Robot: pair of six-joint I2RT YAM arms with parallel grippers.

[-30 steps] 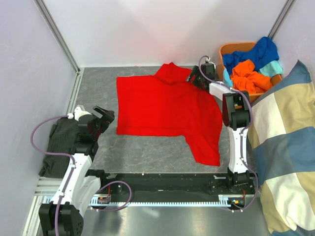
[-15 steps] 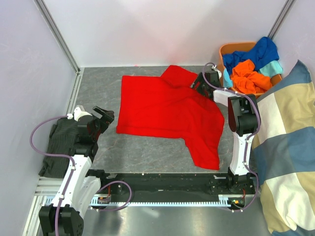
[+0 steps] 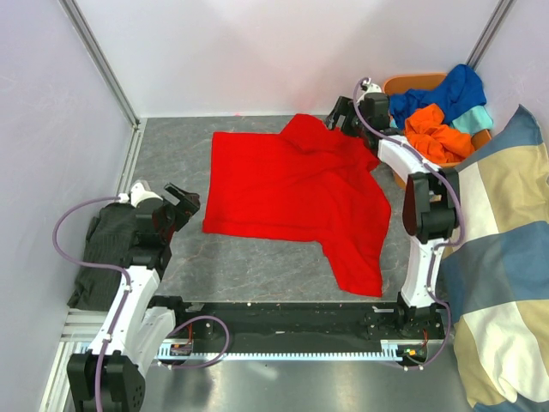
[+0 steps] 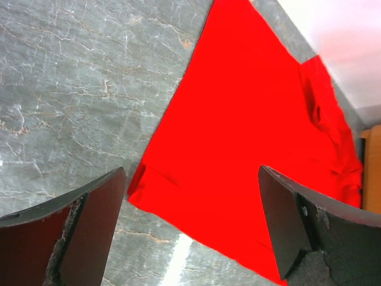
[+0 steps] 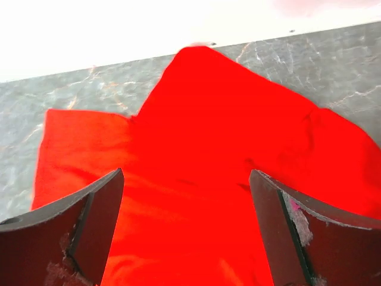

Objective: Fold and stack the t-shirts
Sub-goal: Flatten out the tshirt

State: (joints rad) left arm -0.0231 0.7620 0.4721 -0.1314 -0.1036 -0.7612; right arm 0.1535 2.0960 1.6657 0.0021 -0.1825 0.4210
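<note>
One look from above: red shirt (image 3: 296,202) spread mid-table (image 3: 171,137), far corner rumpled below right gripper (image 3: 347,116), gaping wide and empty. Left gripper (image 3: 176,206) near the left hem, fully open too, holding nothing. Left wrist: flat red cloth ahead. Right wrist: bunched fabric underneath. Looks light, floppy, probably slidey, so best pinched at hems or corners.

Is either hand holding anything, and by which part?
Nothing: the left hand and right hand are both open; the red t-shirt lies free.

Red t-shirt (image 3: 292,197) – matt soft cloth; table (image 3: 171,146) w/ smooth marbled finish.
</note>
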